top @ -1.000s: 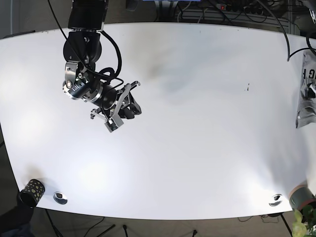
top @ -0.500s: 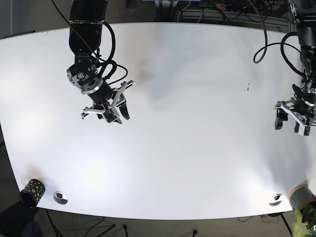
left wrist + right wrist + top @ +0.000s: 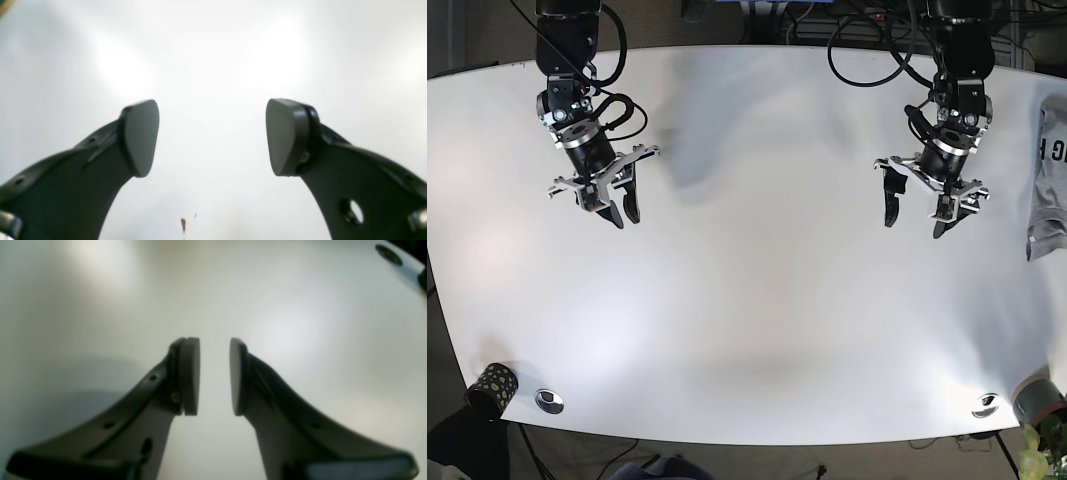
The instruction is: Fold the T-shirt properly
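Note:
The grey T-shirt (image 3: 1049, 180) with dark lettering lies bunched at the table's far right edge, partly cut off by the base view. My left gripper (image 3: 917, 218) hovers over bare white table to the shirt's left, well apart from it. Its jaws are wide open in the left wrist view (image 3: 213, 136), with nothing between them. My right gripper (image 3: 623, 212) hangs over the far left of the table. In the right wrist view (image 3: 214, 376) its pads stand a narrow gap apart and hold nothing. Neither wrist view shows the shirt.
The white table (image 3: 757, 300) fills the base view. A dark patterned cup (image 3: 490, 388) and a metal disc (image 3: 549, 400) sit at the front left corner. Another disc (image 3: 986, 404) and a grey pot (image 3: 1039, 398) sit at the front right.
The right gripper has swung up and left toward the table's far left. The left arm has come in from the right edge to the right-centre.

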